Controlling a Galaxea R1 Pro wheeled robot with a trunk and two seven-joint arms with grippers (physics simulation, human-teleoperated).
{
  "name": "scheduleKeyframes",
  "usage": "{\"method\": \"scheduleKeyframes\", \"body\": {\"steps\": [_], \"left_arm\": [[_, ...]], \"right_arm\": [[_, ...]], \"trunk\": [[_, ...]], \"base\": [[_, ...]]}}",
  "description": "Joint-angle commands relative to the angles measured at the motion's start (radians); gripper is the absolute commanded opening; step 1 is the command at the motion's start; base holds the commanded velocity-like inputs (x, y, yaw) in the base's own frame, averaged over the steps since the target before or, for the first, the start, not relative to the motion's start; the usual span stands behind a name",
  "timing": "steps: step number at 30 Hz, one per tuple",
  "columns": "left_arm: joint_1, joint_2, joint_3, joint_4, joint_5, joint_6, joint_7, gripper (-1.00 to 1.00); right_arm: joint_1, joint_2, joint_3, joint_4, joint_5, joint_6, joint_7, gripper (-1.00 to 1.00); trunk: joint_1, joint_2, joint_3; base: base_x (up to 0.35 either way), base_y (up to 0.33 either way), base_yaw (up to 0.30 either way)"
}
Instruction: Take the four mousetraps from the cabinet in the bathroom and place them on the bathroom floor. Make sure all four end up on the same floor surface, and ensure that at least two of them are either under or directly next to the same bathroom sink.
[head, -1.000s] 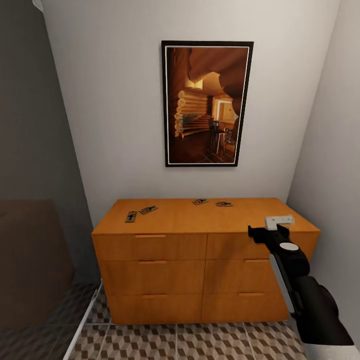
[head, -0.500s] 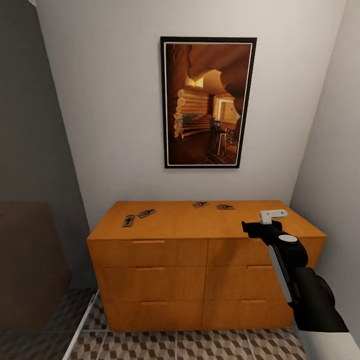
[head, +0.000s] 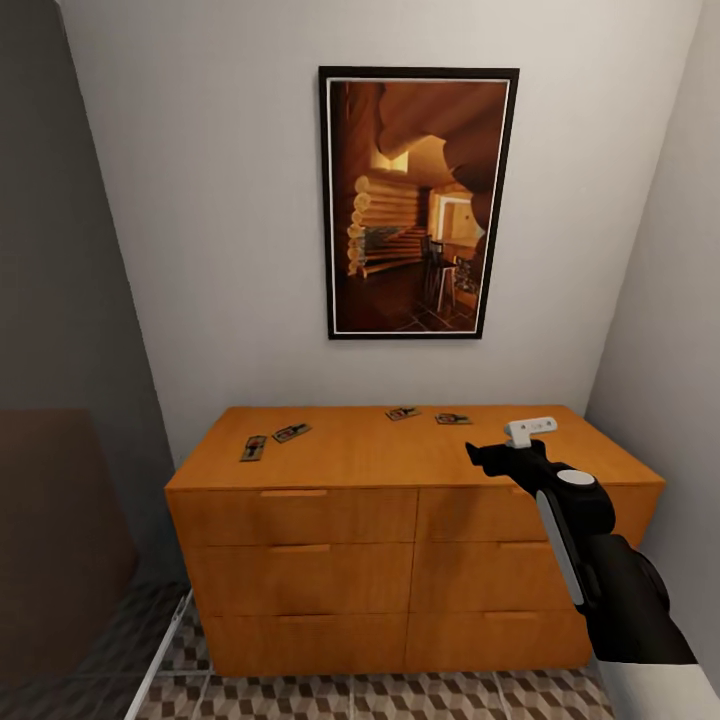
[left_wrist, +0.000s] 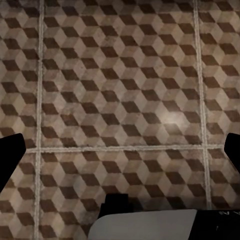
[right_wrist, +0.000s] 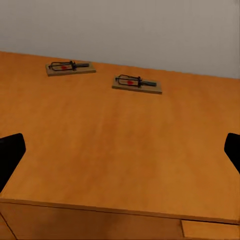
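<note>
Closer now, the right pincer (head: 492, 458) hangs wide open, empty, over the cabinet (head: 350, 455), all four mousetraps (right_wrist: 137, 83) still untouched.

The cabinet (head: 400, 520) stood on the bathroom floor (head: 380, 695) against the back wall, under a framed picture (head: 418, 203). Four mousetraps lay on its top: two close together near the left end (head: 253, 447) (head: 291, 432), two near the back edge right of centre (head: 403, 413) (head: 453, 418). The right gripper (head: 500, 448) hung over the top's right front part, before the latter pair.
</note>
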Motion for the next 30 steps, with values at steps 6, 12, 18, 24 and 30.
{"method": "scheduleKeyframes", "body": {"steps": [6, 12, 18, 24, 30], "left_arm": [[0.000, 0.000, 0.000, 0.000, -0.001, -0.002, 0.001, 1.00], [0.000, 0.000, 0.000, 0.001, -0.001, -0.001, 0.001, 1.00], [0.000, 0.000, 0.000, 0.002, -0.001, 0.000, 0.001, 1.00], [0.000, 0.002, 0.000, 0.001, -0.001, 0.000, 0.001, 1.00], [-0.001, 0.003, 0.000, 0.000, -0.001, 0.000, 0.001, 1.00]], "right_arm": [[-0.001, 0.000, -0.001, -0.001, 0.007, -0.008, 0.010, 1.00], [-0.001, 0.000, -0.001, -0.001, 0.007, -0.010, 0.011, 1.00], [-0.001, 0.001, -0.001, -0.001, 0.007, -0.011, 0.011, 1.00], [-0.001, 0.001, 0.000, -0.001, 0.007, -0.028, 0.011, 1.00], [-0.001, 0.005, 0.004, -0.001, 0.007, -0.044, 0.011, 1.00]], "trunk": [[0.000, -0.001, -0.001], [0.000, -0.001, -0.001], [0.000, -0.001, -0.001], [0.000, -0.001, -0.001], [0.000, -0.001, -0.001]], "base": [[0.092, -0.108, 0.000], [0.145, -0.176, 0.000], [0.173, -0.197, 0.000], [0.147, -0.164, 0.000], [0.031, -0.035, 0.000]]}}
